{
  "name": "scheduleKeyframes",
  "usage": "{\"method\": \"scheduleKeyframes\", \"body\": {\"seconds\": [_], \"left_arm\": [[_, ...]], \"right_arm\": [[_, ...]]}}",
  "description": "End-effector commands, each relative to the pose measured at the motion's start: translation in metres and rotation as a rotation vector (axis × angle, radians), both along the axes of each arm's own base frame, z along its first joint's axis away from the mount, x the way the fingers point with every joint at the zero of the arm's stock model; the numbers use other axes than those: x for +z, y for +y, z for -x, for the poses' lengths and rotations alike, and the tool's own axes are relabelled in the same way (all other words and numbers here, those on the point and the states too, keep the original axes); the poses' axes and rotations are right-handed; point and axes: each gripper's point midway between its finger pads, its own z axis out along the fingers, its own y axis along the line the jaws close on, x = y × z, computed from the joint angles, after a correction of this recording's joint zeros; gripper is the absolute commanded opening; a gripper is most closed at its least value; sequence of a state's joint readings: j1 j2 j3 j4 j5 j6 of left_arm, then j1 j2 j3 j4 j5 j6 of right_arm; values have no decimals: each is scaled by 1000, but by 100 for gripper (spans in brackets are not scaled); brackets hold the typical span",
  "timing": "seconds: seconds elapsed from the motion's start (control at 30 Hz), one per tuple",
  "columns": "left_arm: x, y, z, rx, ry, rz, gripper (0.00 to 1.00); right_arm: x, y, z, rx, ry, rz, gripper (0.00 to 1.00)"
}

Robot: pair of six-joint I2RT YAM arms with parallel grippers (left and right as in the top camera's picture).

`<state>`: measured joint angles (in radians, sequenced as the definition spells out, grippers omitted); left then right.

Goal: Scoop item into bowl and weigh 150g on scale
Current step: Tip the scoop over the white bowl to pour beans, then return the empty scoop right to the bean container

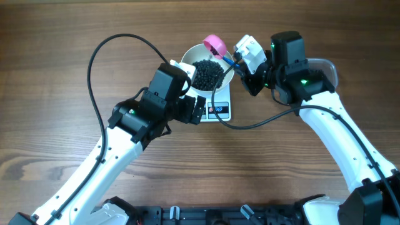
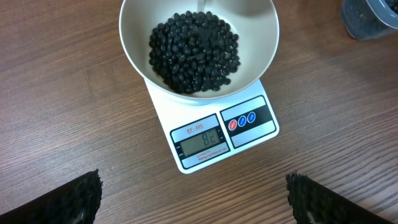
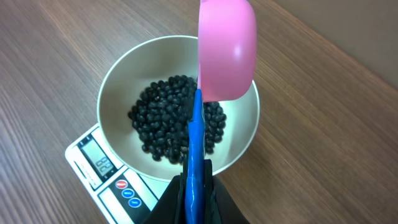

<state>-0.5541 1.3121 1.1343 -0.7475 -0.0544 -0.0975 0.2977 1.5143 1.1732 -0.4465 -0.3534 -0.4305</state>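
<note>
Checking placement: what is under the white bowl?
The scale sits under the bowl, its display and buttons showing in front. The rest of its top is hidden by the bowl.

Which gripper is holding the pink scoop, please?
The right gripper, shut on the pink scoop over the bowl; the left gripper is open and empty.

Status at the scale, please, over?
Left gripper open, short of scale. Right gripper shut on pink scoop over bowl. Beans in bowl, on scale. Nothing blocking.
</note>
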Motion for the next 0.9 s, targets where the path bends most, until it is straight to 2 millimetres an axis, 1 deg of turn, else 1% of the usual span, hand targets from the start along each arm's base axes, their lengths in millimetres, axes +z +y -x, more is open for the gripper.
{"method": "scheduleKeyframes", "body": {"seconds": [0.0,0.17,0.23,0.33,0.4,0.53,0.6,0.67,0.73,0.8,0.87], "left_arm": [[3,-3,-3,-16,-8,2,100],[3,-3,-3,-15,-8,2,100],[3,-3,-3,-15,-8,2,100],[4,-3,-3,-15,-8,2,100],[3,-3,-3,-16,-8,2,100],[4,-3,-3,-15,-8,2,100],[3,-3,-3,-16,-8,2,100],[3,-3,-3,-15,-8,2,100],[3,-3,-3,-15,-8,2,100],[3,-3,-3,-15,-8,2,100],[3,-3,-3,-15,-8,2,100]], "right_arm": [[17,-2,-7,10,-72,28,4],[16,0,-5,18,-64,21,4],[14,4,1,40,-42,6,4],[13,16,15,103,7,-42,4],[14,20,18,119,17,-63,4],[20,21,12,38,50,-132,4],[31,18,3,-39,62,-207,4],[44,12,-6,-101,52,-269,4],[60,0,-14,-159,24,-320,4],[76,-21,-20,-209,-19,-345,4],[86,-43,-24,-257,-50,-351,4]]}}
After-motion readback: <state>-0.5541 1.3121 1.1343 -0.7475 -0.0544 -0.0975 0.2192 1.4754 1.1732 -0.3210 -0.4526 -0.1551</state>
